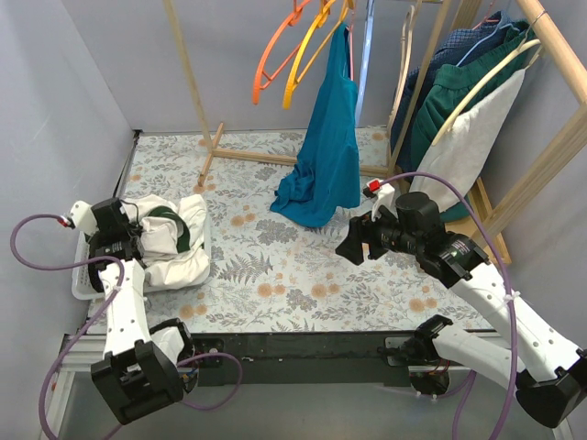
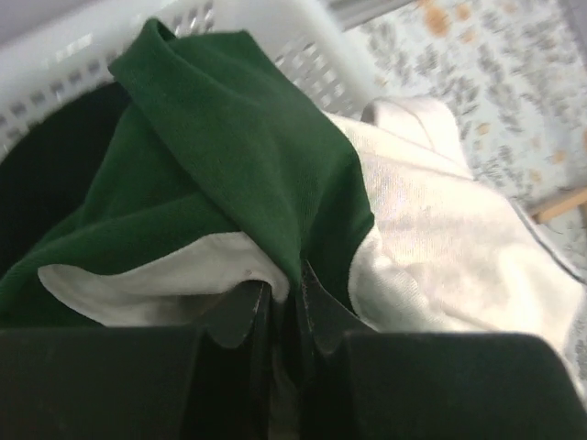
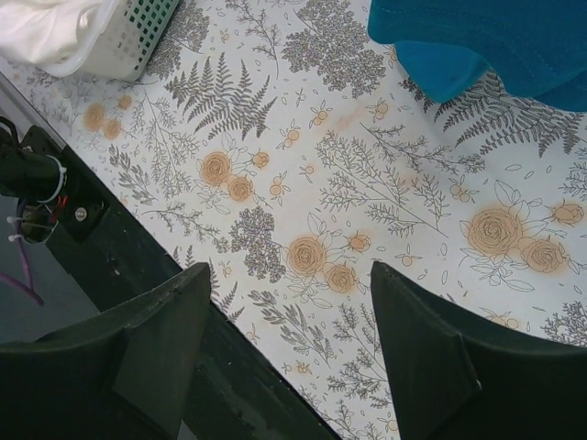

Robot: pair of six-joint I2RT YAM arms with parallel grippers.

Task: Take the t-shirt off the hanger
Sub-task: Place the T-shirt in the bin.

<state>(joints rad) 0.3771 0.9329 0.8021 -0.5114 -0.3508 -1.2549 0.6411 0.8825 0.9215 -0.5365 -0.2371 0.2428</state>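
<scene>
Floral tablecloth (image 3: 303,165) lies under the right gripper (image 3: 289,280), jaws spread wide, holding nothing. At frame left, the left gripper (image 2: 284,316) pinches a green garment (image 2: 229,156) (over the white basket (image 2: 303,55)). The teal t-shirt (image 1: 326,156) hangs upper centre from a hanger beside the yellow one (image 1: 310,53), its hem above the tablecloth.

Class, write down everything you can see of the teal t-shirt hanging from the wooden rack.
The teal t-shirt looks like soft, plain knit fabric. It hangs long and bunched from a narrow point high up, beside the orange and yellow curved hangers. Its lower end hangs free above the floral tablecloth; the right wrist view shows that folded edge hanging above the cloth.
</scene>
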